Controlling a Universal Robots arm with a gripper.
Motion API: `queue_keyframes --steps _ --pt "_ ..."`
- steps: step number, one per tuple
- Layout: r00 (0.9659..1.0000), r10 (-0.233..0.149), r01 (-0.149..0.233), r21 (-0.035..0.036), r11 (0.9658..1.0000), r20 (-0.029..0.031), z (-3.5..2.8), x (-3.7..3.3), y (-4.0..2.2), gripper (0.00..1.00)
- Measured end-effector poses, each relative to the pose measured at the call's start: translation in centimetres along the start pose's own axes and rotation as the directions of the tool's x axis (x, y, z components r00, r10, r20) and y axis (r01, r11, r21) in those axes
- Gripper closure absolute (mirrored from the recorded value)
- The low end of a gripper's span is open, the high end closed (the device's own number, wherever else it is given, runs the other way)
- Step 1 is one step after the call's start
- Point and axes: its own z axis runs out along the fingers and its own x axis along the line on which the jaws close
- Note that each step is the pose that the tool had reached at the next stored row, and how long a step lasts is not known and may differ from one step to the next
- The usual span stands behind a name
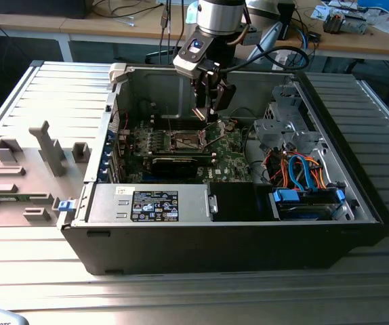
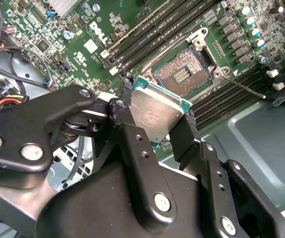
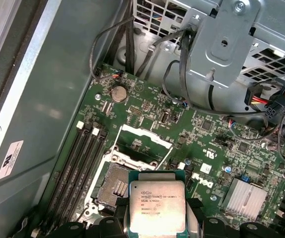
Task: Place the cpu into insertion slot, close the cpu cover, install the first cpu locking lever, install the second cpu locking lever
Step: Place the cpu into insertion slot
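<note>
My gripper (image 2: 157, 106) is shut on the cpu (image 2: 152, 119), a flat square chip with a silver top, its black fingers (image 2: 127, 94) pinching two opposite edges. The cpu (image 3: 157, 206) hangs above the green motherboard (image 3: 192, 144), just beside and over one edge of the insertion slot (image 3: 113, 187). The slot's dark pin field (image 2: 178, 75) lies bare. The cpu cover (image 3: 147, 131), a silvery frame, stands swung open on the right side of the slot in the exterior view. A thin locking lever (image 2: 242, 87) sticks out beside the slot. In the exterior view the gripper (image 1: 211, 112) reaches down into the open computer case.
Long black memory slots (image 3: 78, 163) run beside the slot. A finned heat sink (image 3: 244, 196), a metal drive cage (image 1: 282, 125) with coloured cables (image 1: 303, 172) and the power supply (image 1: 150, 203) crowd the case. Grey fixtures (image 1: 49, 149) stand on the exterior view's left.
</note>
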Motion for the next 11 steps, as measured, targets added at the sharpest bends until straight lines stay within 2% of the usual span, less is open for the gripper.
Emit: queue_keyframes --steps 11 --pt "0.9999 0.011 -0.011 0.0026 0.9999 0.0041 0.01 0.00 0.00 0.46"
